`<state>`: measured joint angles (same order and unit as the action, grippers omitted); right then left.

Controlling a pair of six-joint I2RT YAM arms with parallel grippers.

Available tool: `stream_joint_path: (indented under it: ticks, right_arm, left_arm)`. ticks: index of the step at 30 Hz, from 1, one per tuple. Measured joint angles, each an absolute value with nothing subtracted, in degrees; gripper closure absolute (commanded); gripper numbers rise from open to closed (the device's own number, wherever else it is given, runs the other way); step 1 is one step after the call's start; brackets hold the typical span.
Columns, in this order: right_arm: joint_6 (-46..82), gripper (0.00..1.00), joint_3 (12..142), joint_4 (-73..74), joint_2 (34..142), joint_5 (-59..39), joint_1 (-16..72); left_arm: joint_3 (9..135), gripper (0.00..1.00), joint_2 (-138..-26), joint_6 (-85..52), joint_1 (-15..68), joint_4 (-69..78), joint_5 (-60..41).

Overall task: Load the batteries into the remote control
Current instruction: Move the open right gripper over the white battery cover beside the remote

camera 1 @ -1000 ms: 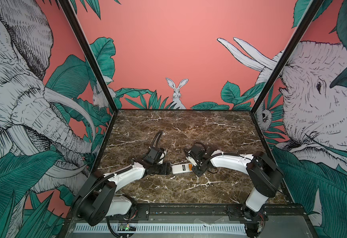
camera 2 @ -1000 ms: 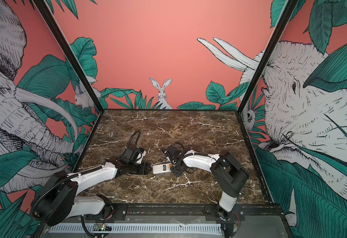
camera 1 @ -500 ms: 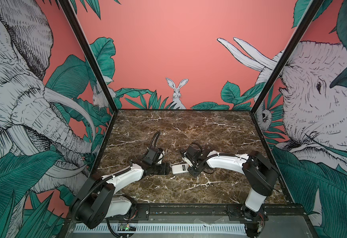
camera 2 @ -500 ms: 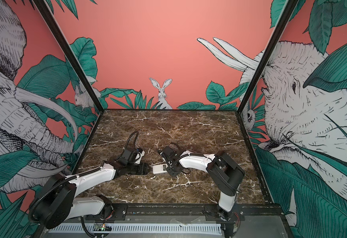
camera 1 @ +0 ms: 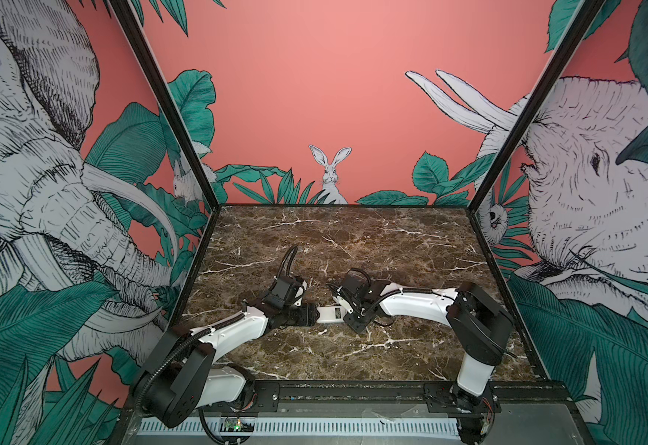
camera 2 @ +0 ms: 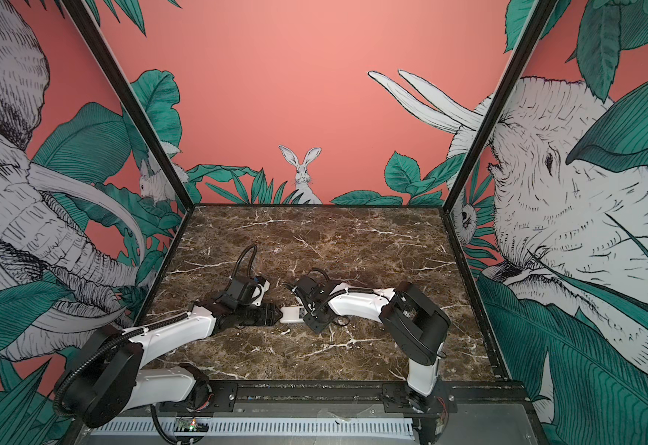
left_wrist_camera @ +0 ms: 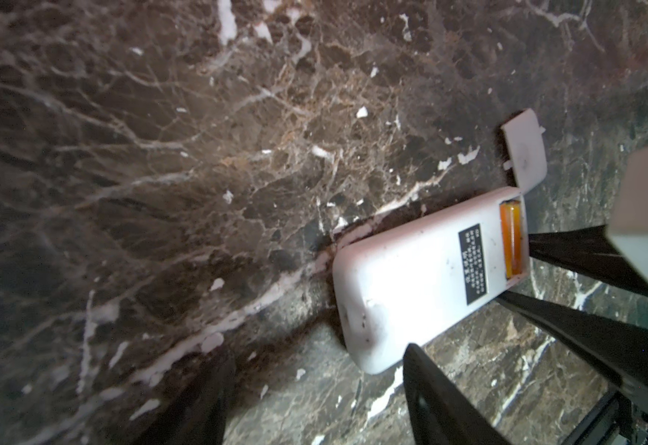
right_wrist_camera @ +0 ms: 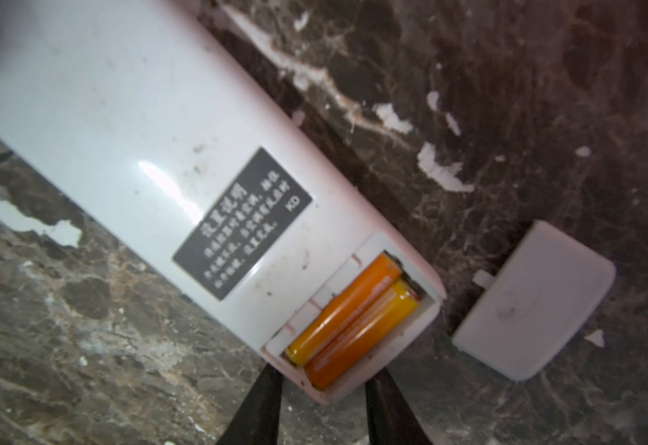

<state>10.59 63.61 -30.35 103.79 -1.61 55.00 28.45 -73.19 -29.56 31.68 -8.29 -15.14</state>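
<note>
The remote control (camera 1: 330,314) (camera 2: 291,314) lies white back up between my two grippers, with its dark label (right_wrist_camera: 241,223) showing. Its compartment stands uncovered, and both orange-yellow batteries (right_wrist_camera: 349,308) (left_wrist_camera: 511,239) lie side by side in it. My right gripper (right_wrist_camera: 324,404) (camera 1: 347,314) straddles the corner at the compartment end, a finger touching each side of it. At the remote's other end my left gripper (left_wrist_camera: 314,389) (camera 1: 313,314) is open; one finger (left_wrist_camera: 438,389) stands beside a corner of the remote (left_wrist_camera: 411,281) and nothing is gripped.
The loose white battery cover (right_wrist_camera: 534,300) (left_wrist_camera: 526,150) lies on the marble table (camera 1: 353,239) just past the compartment end. Printed walls close in the back and both sides. A black rail (camera 1: 353,389) with both arm bases runs along the front edge.
My right arm has moved left onto the remote's compartment end and its jaws have narrowed. The left arm has barely moved.
</note>
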Motion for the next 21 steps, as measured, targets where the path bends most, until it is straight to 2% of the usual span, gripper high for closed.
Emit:
stream_joint_path:
  ticks: [8,13,21]
  right_arm:
    - [10.6,0.64,64.8,-29.5,104.7,-2.5,56.3]
    - [10.4,0.55,64.6,-29.8,104.0,-2.2,56.4]
    - [9.0,0.49,64.3,-33.3,97.0,-0.4,55.0]
  left_arm:
    - [28.3,0.3,-73.1,-29.6,31.4,-8.2,-15.1]
    - [28.3,0.3,-73.1,-29.6,30.9,-8.2,-15.1]
    - [28.3,0.31,-72.8,-29.6,30.7,-8.6,-14.7]
